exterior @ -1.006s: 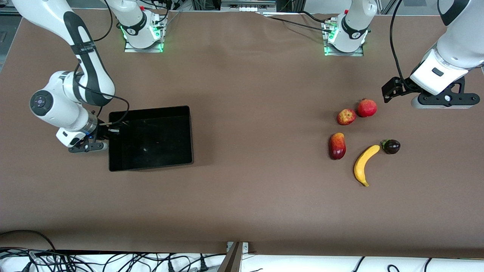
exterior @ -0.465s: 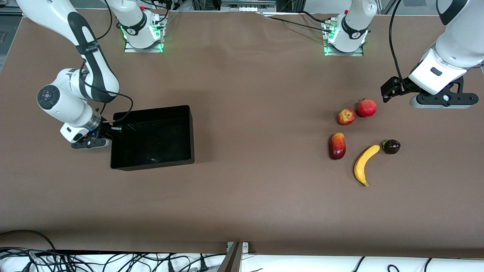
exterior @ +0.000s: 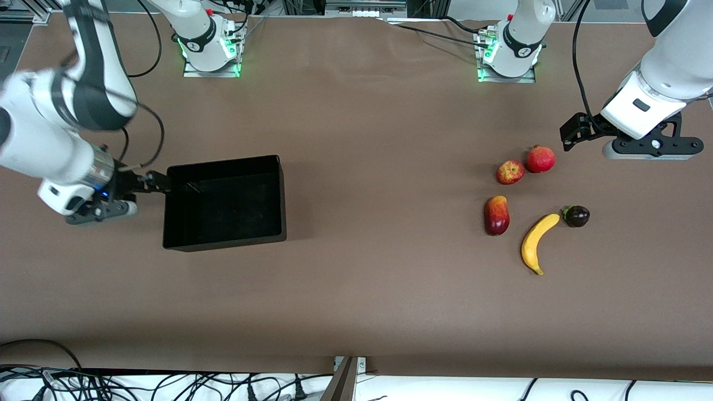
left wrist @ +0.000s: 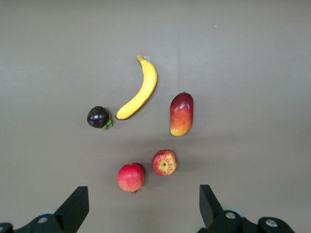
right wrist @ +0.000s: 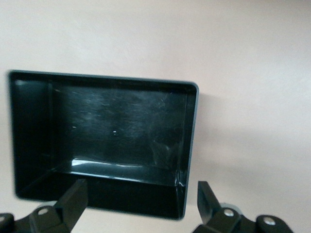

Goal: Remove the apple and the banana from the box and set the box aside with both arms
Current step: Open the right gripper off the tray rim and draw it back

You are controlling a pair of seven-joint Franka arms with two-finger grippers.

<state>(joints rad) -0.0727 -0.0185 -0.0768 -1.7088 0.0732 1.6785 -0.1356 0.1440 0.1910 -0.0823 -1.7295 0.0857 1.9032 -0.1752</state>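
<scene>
Banana [exterior: 537, 242] lies tip toward front camera; both grippers [left wrist: 141, 213] [right wrist: 141, 208] spread wide.

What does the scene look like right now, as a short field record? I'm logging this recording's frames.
box: black bin, nothing in it, toward the right arm's end of the table
right gripper: open, raised well above the box, not gripping it
left gripper: open, above the table beside the pomegranate
banana: on the table, nearest the front camera
apple: beside the pomegranate
other fruit: mango-like fruit; dark purple fruit at the banana's tip
fruits in box: none
</scene>
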